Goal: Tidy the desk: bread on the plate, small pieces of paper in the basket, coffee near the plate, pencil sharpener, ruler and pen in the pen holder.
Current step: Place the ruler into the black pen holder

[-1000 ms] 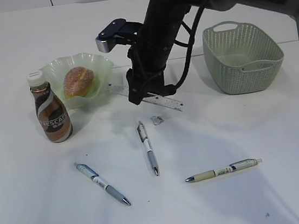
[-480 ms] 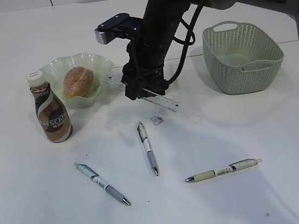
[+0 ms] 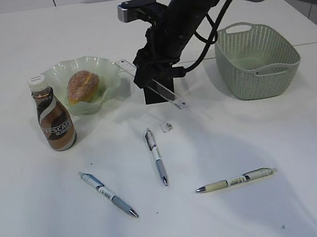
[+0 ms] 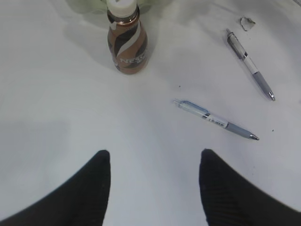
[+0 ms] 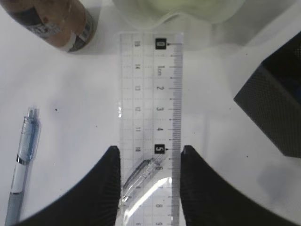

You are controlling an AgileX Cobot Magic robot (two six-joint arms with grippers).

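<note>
Slanting down-right from plate [image 3: 110, 75] side, ruler [image 3: 154, 87] sits clamped in right gripper [image 3: 156, 75].

Right hand [image 5: 146, 162] clamped and raised; left hand [image 4: 154, 181] spread.

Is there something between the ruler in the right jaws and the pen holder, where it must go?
Nothing visible blocks it. The right gripper holds the ruler lifted off the desk, and the pen holder stands right behind it, partly hidden by arm and ruler. The plate lies off to the side.
</note>
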